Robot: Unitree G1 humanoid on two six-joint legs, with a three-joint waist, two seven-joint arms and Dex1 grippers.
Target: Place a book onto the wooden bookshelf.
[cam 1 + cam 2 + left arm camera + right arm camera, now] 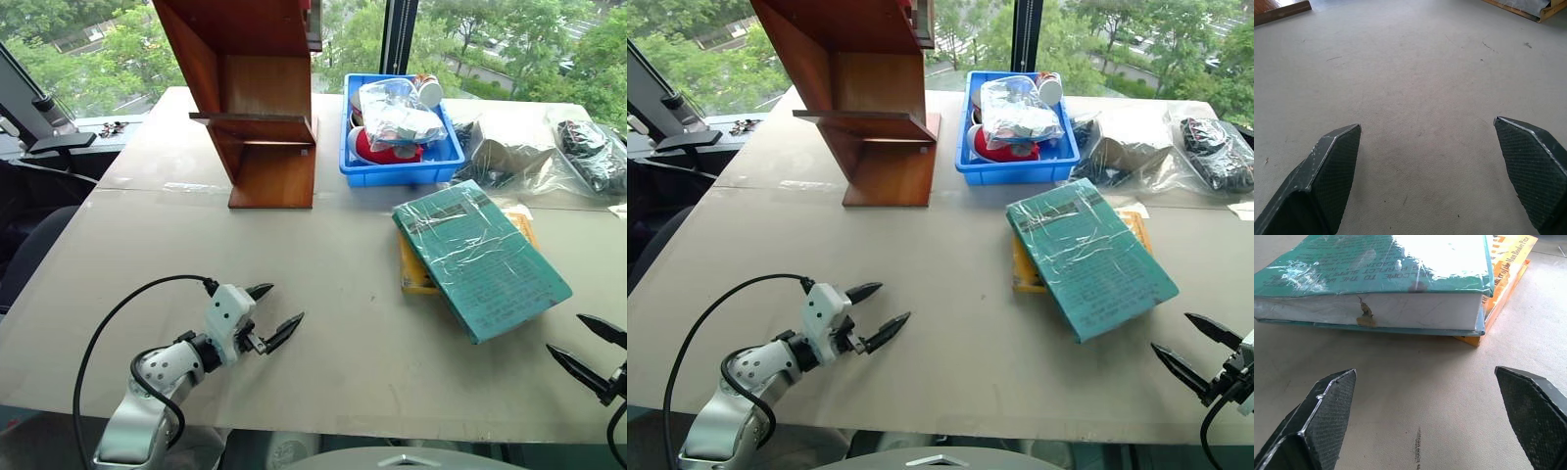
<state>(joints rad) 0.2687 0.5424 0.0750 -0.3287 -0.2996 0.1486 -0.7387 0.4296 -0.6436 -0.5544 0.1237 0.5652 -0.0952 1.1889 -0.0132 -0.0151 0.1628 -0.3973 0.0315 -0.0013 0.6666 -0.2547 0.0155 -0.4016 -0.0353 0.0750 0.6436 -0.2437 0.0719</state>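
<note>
The book (480, 257) lies flat on the bench (323, 274), partly overlapping a yellow book (416, 274), near the bench's right edge. The bookshelf (257, 103) stands well apart at the far side. Both the left pincer (274, 313) and the right pincer (1187, 351) are spread and empty above bare bench.
</note>
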